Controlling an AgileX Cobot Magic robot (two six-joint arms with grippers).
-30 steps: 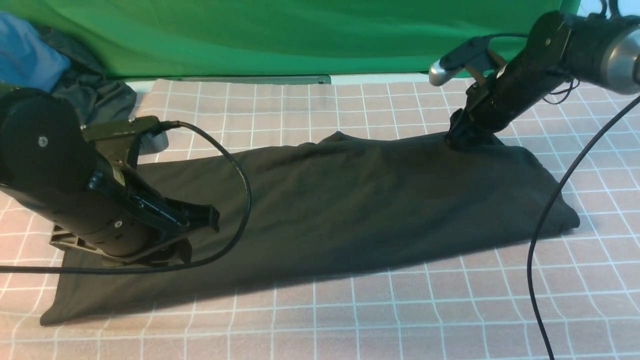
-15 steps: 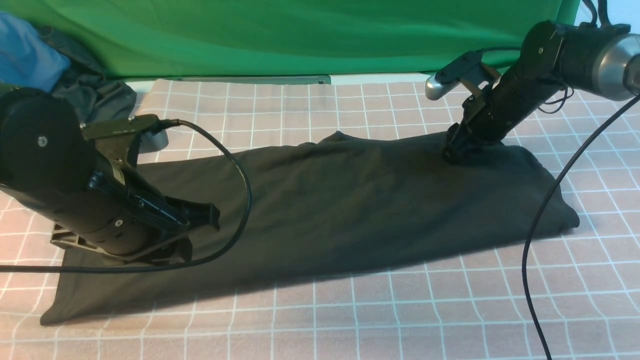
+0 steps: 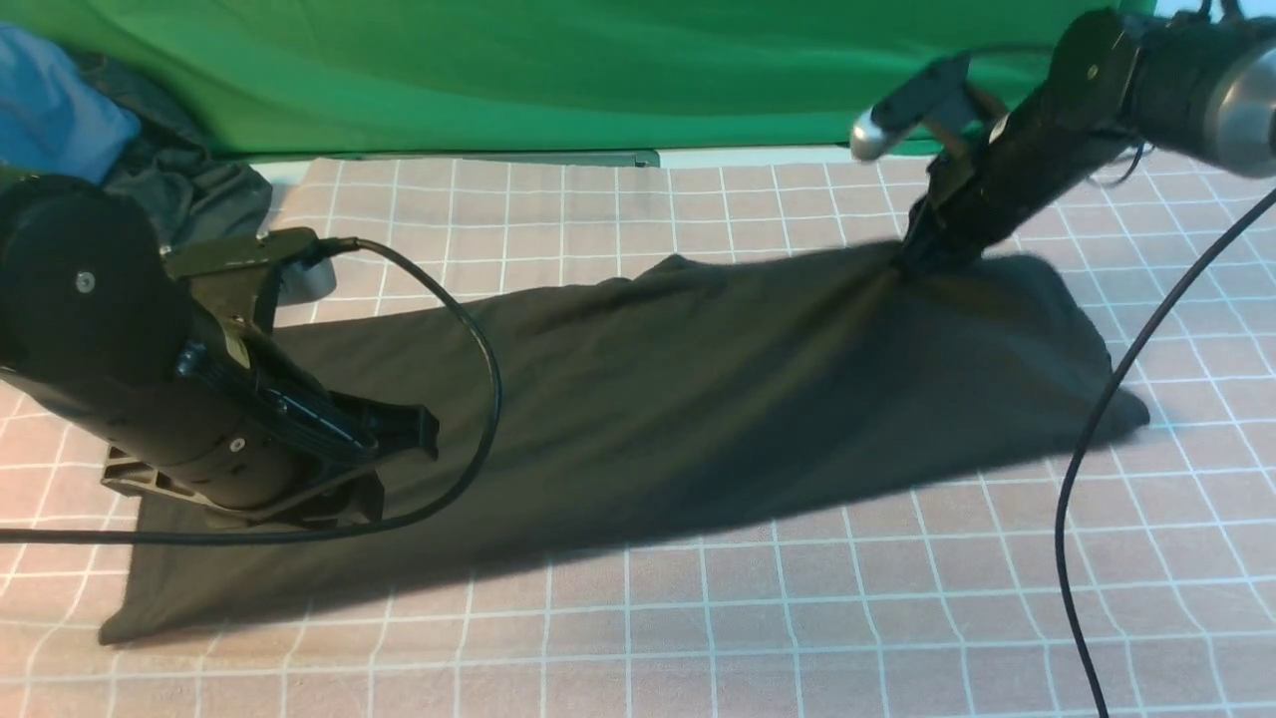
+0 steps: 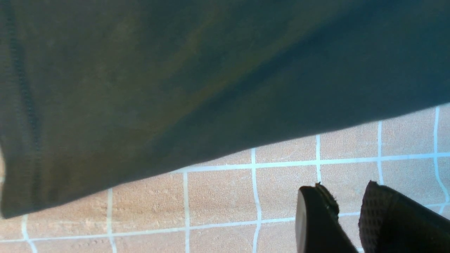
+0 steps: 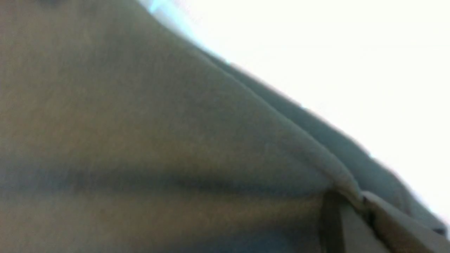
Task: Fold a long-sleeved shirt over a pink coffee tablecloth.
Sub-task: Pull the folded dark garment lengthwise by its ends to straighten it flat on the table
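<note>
The black long-sleeved shirt (image 3: pixel 678 399) lies in a long folded strip across the pink coffee tablecloth (image 3: pixel 797 618); its print is hidden. My right gripper (image 3: pixel 912 261) is shut on the shirt's far right edge and holds it raised, so the cloth tents up toward it. In the right wrist view a fold of shirt (image 5: pixel 140 140) runs into the pinched gripper (image 5: pixel 355 200). My left gripper (image 3: pixel 429 434) hovers low over the shirt's left part, open by a narrow gap with nothing in it. The left wrist view shows that gripper (image 4: pixel 346 189) over tablecloth (image 4: pixel 218 196), beside the shirt's edge (image 4: pixel 175 88).
A blue garment (image 3: pixel 50 110) and a dark grey garment (image 3: pixel 189 189) are heaped at the far left. The green backdrop (image 3: pixel 598 70) hangs behind the table. One black cable (image 3: pixel 488 399) loops over the shirt by the left arm, and another (image 3: pixel 1087 449) hangs from the right arm.
My right gripper has closed on the shirt's far right edge, pulling the cloth taut and drawing its right corner in. The left arm has not moved.
</note>
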